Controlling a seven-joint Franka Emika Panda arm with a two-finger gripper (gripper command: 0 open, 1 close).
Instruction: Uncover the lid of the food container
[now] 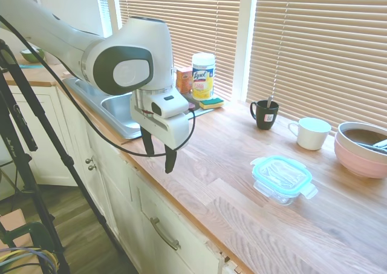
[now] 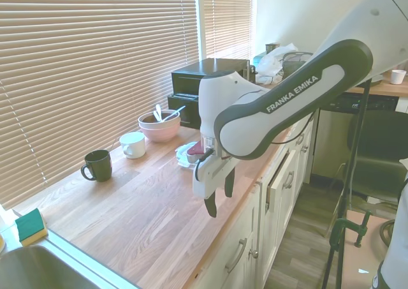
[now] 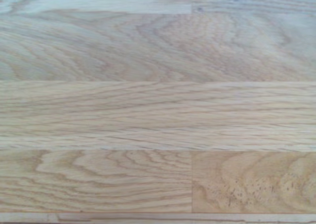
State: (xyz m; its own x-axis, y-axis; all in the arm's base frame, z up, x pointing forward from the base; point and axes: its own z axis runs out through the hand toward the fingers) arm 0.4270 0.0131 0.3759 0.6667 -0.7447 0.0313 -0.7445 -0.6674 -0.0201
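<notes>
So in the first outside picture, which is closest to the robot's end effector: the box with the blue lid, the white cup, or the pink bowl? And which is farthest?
From the end effector:
1. The food container with its lid, mid-counter.
2. The white cup, by the blinds.
3. The pink bowl, at the far end.

lid (image 1: 282,173) — teal-rimmed, clear, seated flat | food container (image 1: 279,192) — clear glass, upright on countertop

The lid (image 1: 282,173) sits on the food container (image 1: 282,191), before the cup (image 1: 311,133).
</notes>
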